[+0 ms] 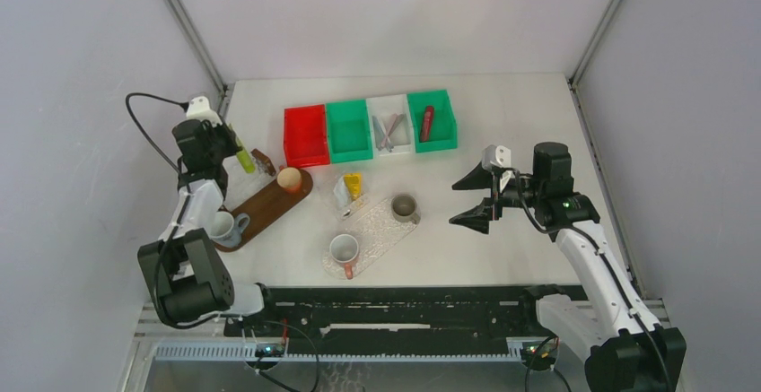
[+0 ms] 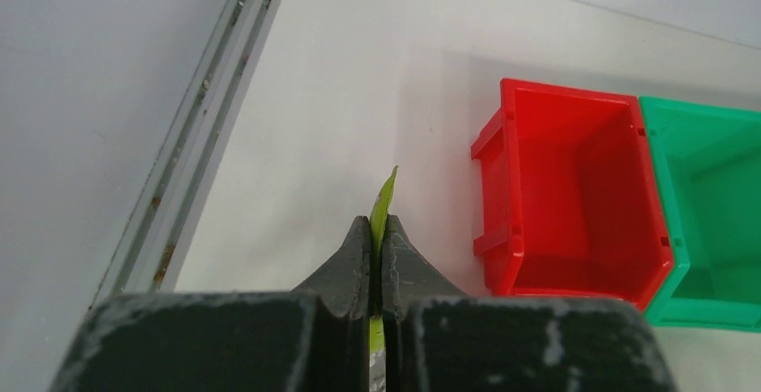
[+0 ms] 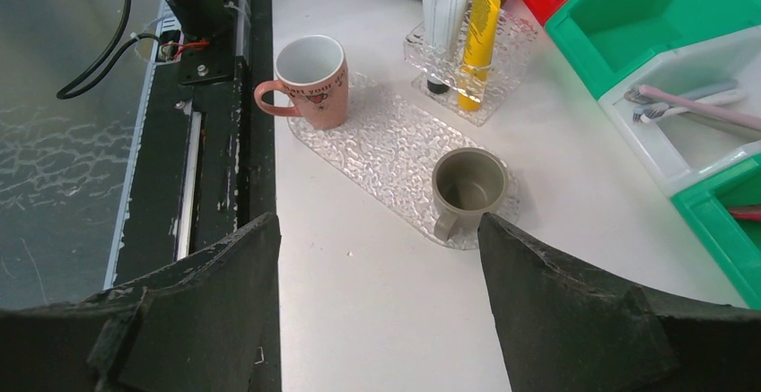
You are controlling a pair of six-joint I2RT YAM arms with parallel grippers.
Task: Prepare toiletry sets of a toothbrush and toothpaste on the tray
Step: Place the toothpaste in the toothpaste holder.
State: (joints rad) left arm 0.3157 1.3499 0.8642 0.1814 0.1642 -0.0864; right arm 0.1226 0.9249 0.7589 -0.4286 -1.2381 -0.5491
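Four bins line the far side of the white table [image 1: 502, 239], red [image 1: 305, 135], green [image 1: 348, 130], white [image 1: 391, 145] and a second green [image 1: 443, 123], with grey walls [image 1: 90, 33] closing in all round. Toothbrushes [image 1: 387, 132] lie in the white bin, and a red tube [image 1: 427, 123] lies in the far-right green one. On the left sits a wooden tray [image 1: 269, 204]. At mid-table is a clear textured tray [image 1: 386, 230] carrying a pink mug [image 1: 345, 250] and a grey mug [image 1: 405, 207], with a yellow tube [image 1: 354, 183] and a white tube [image 1: 342, 193] standing upright at its far end. Over to the left gripper [image 2: 378, 230]: its fingers are pressed together, pinching a green tube [image 2: 384, 199] whose flat end pokes out past the tips, and it hangs over the table just left of the red bin, near the wooden tray's far end. And the right gripper [image 1: 459, 204]: its jaws are spread wide, with nothing between them, and it hovers over bare table just right of the clear tray, pointing toward the grey mug.
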